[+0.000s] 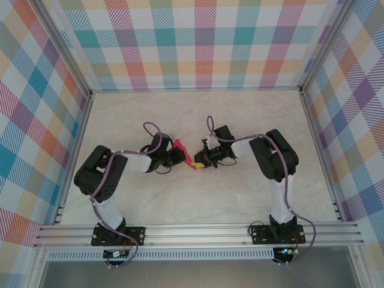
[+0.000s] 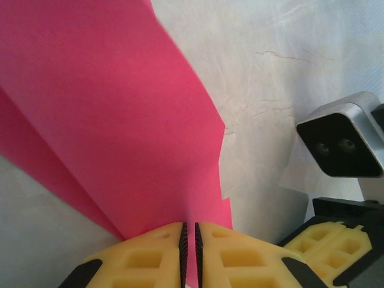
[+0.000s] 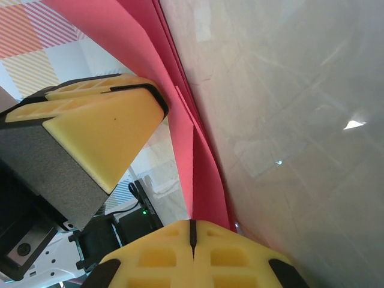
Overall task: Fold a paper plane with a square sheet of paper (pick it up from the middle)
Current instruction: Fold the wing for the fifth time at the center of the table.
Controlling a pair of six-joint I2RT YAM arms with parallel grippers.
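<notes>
Sheet of paper [image 1: 179,146] is hanging lifted off the bench [image 1: 252,114] at centre frame in the top view, between the two arms. It is sitting partly folded, not yet a plane. In the left wrist view the paper [image 2: 108,120] is spreading from the bottom centre up to the upper left as a broad flap, with a second layer peeking out beneath at lower left. In the right wrist view the paper [image 3: 198,174] is running edge-on as stacked thin layers from the top down to the bottom centre.

Left jaws are closing on the sheet, yellow fingers [image 2: 144,264] nearly pressed together with the paper passing through the slit. Right jaws are pressed together on the sheet, fingers [image 3: 156,255] meeting at a seam where the paper enters.

Probably the right is gripping while the left closes nearby so the layers are staying aligned for a crease.

Paper is looking thin, matte, plain and sharp-edged. Fingers are looking like moulded yellow plastic with ribbed black pads. Bench is showing pale marbled stone pattern, plaid walls [image 1: 204,42] around.
</notes>
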